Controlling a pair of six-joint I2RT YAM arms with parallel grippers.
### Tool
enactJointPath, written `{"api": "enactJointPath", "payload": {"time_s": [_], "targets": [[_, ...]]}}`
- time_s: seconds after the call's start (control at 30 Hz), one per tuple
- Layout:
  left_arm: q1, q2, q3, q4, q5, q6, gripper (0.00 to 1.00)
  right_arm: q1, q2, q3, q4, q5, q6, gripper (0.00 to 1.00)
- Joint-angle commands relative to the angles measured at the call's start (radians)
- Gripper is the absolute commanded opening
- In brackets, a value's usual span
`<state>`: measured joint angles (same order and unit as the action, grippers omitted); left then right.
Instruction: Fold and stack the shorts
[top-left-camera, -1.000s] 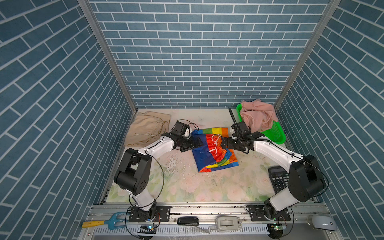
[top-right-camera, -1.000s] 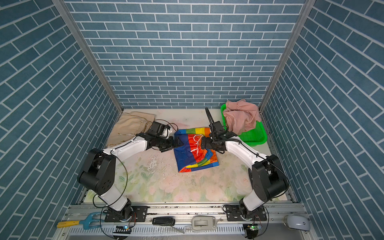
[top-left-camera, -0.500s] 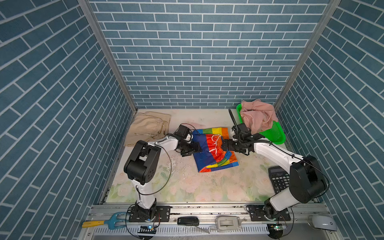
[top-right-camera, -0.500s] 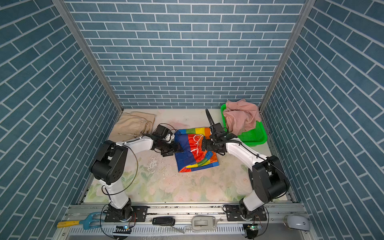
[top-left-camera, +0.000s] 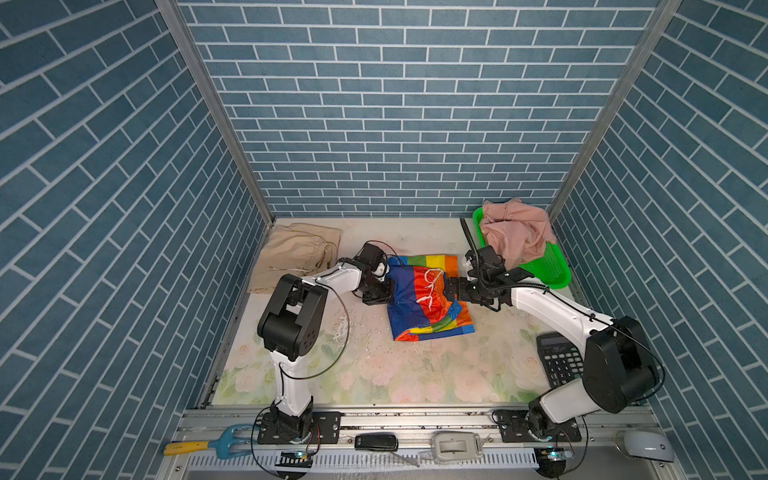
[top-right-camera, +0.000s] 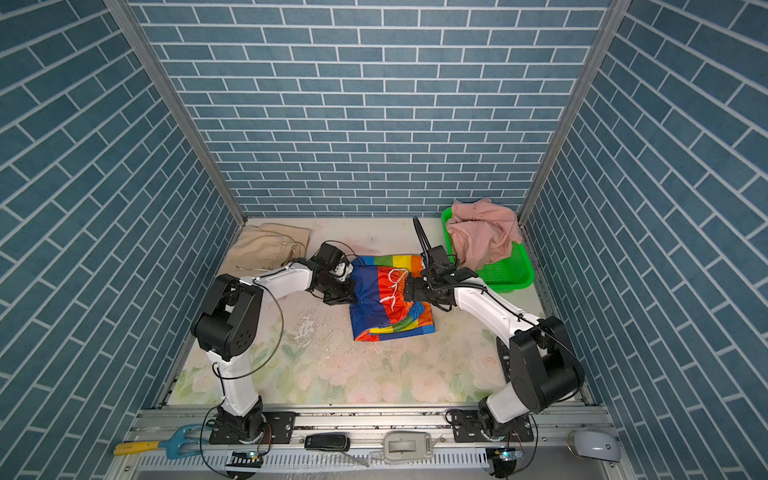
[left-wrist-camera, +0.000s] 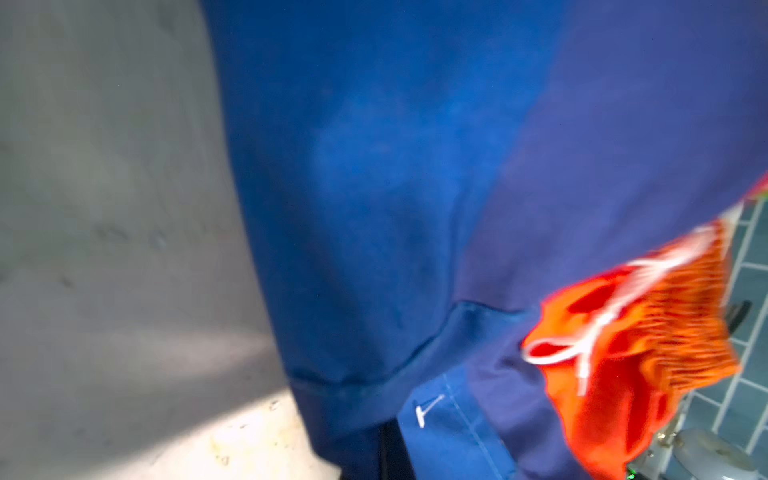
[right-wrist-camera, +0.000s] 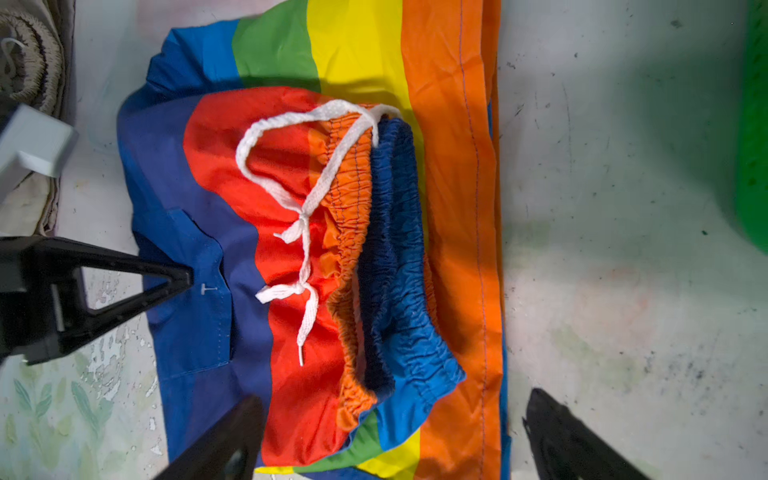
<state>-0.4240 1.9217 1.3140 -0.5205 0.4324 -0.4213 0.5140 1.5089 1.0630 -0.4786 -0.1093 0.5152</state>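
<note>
The rainbow-striped shorts (top-left-camera: 424, 299) (top-right-camera: 390, 299) lie partly folded mid-table, white drawstring up. My left gripper (top-left-camera: 387, 291) (top-right-camera: 351, 291) is shut on their blue edge; the right wrist view shows its black fingertips (right-wrist-camera: 183, 276) pinching that hem. In the left wrist view blue cloth (left-wrist-camera: 415, 166) fills the middle of the frame. My right gripper (top-left-camera: 451, 291) (right-wrist-camera: 395, 440) is open, well above the waistband side, one finger (right-wrist-camera: 232, 436) over the cloth. The beige shorts (top-left-camera: 297, 257) lie folded at the back left. The pink shorts (top-left-camera: 517, 235) are heaped in the basket.
The green mesh basket (top-left-camera: 548, 270) stands at the back right against the wall. A black calculator (top-left-camera: 559, 361) lies at the right, beside the right arm. Brick walls close in three sides. Small tools lie on the front rail (top-left-camera: 415, 419).
My left gripper has slid onto the blue edge of the rainbow shorts and shut on it; its elbow swung inward. The right arm has hardly moved and stays open.
</note>
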Motion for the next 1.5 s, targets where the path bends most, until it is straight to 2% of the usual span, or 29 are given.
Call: {"api": "enactJointPath", "payload": {"time_s": [0.0,0.13,0.23,0.33,0.43,0.63,0.93,1.47], "targets": [[0.004,-0.008,0.146,-0.251,-0.193,0.168,0.0,-0.004,-0.03,-0.004,-0.001,0.01,-0.023,0.98],[0.005,0.045,0.36,-0.519,-0.476,0.316,0.0,-0.003,-0.012,-0.009,0.042,-0.03,0.001,0.98],[0.005,0.071,0.465,-0.634,-0.712,0.385,0.0,0.0,0.016,-0.014,0.1,-0.093,0.037,0.98],[0.005,0.074,0.522,-0.675,-0.936,0.44,0.0,0.009,0.05,0.005,0.129,-0.114,0.057,0.98],[0.006,0.056,0.525,-0.644,-1.079,0.524,0.0,0.031,0.092,0.042,0.141,-0.125,0.06,0.98],[0.02,0.043,0.525,-0.598,-1.205,0.645,0.0,0.089,0.186,0.148,0.142,-0.145,0.048,0.98],[0.088,0.03,0.614,-0.564,-1.279,0.741,0.0,0.133,0.298,0.284,0.136,-0.19,0.033,0.98],[0.177,0.028,0.754,-0.542,-1.242,0.791,0.0,0.198,0.457,0.517,0.098,-0.232,0.026,0.98]]}}
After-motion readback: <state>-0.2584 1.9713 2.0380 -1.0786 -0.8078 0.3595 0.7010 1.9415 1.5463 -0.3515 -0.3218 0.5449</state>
